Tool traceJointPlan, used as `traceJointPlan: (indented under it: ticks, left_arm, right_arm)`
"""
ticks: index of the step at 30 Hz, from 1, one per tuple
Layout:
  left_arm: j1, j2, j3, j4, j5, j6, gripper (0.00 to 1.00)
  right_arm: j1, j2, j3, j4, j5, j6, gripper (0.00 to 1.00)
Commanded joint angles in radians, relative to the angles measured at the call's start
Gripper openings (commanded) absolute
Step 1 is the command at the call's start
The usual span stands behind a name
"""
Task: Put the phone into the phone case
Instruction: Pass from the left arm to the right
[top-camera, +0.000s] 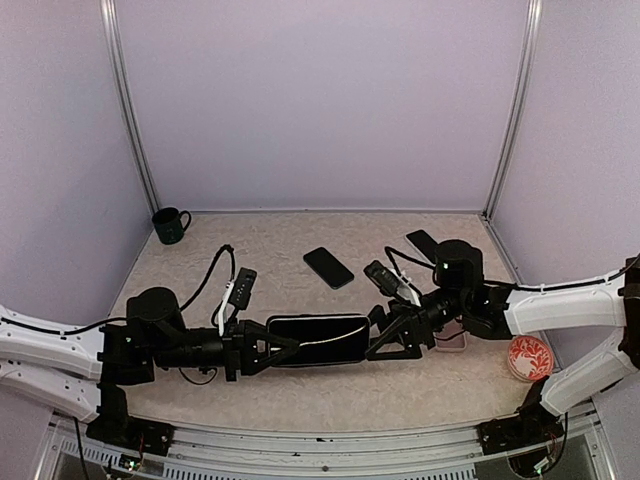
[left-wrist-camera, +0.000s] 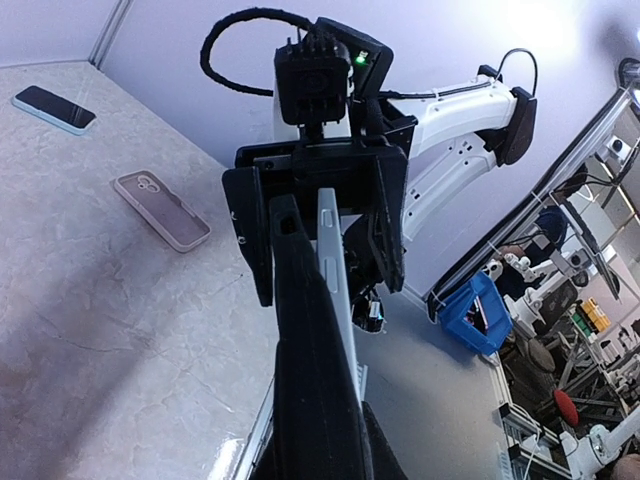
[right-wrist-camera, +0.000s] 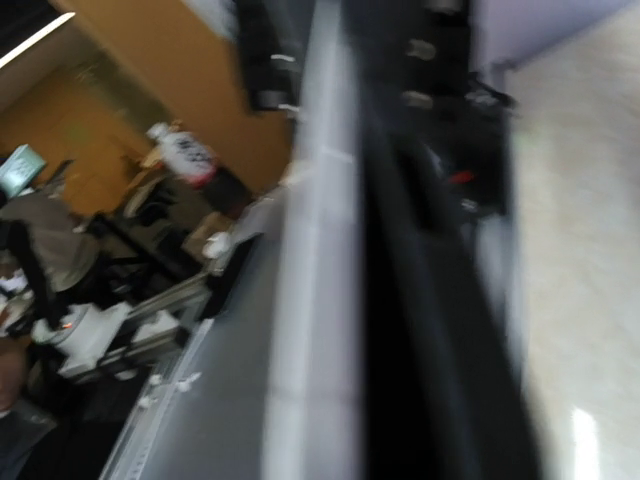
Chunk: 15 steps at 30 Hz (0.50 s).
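A silver-edged phone (top-camera: 318, 340) lying against a black phone case is held off the table in my left gripper at the centre. My left gripper (top-camera: 268, 350) is shut on its left end and my right gripper (top-camera: 385, 335) is closing on its right end. In the left wrist view my left gripper (left-wrist-camera: 320, 440) clamps the black case (left-wrist-camera: 300, 340) with the phone's silver edge (left-wrist-camera: 335, 270) pressed against it, and the right gripper (left-wrist-camera: 320, 190) is closing on the far end. The right wrist view is blurred; the silver edge (right-wrist-camera: 310, 300) and the black case (right-wrist-camera: 420, 330) run between the right gripper (right-wrist-camera: 360, 400).
A black phone (top-camera: 328, 267) and another phone (top-camera: 423, 244) lie further back. A pink case (top-camera: 450, 338) lies under the right arm and also shows in the left wrist view (left-wrist-camera: 160, 208). A green mug (top-camera: 170, 225) stands back left, a red dish (top-camera: 528, 357) at the right.
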Motion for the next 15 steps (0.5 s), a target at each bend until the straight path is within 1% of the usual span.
traceJointPlan:
  ticks: [1,5,7,9,12,15]
  left_arm:
    - [-0.006,-0.022,-0.001,0.125,0.045,0.016,0.00]
    - [-0.006,-0.033,-0.011,0.133,0.041,0.011,0.00]
    - [-0.006,-0.041,-0.017,0.139,0.037,0.010,0.00]
    - [-0.006,-0.048,-0.018,0.141,0.032,0.008,0.00]
    - [-0.006,-0.046,-0.016,0.136,0.024,0.005,0.00]
    - [-0.006,-0.032,-0.014,0.129,0.013,-0.002,0.00]
  right_arm:
    - [0.026,-0.011,-0.028,0.238,-0.095,0.101,0.68]
    - [0.039,-0.032,-0.040,0.337,-0.131,0.152,0.58]
    - [0.045,-0.036,-0.039,0.353,-0.137,0.161,0.53]
    - [0.050,-0.038,-0.040,0.369,-0.139,0.170,0.52]
    - [0.053,-0.042,-0.052,0.440,-0.150,0.215,0.49]
    - [0.054,-0.048,-0.054,0.488,-0.150,0.249,0.41]
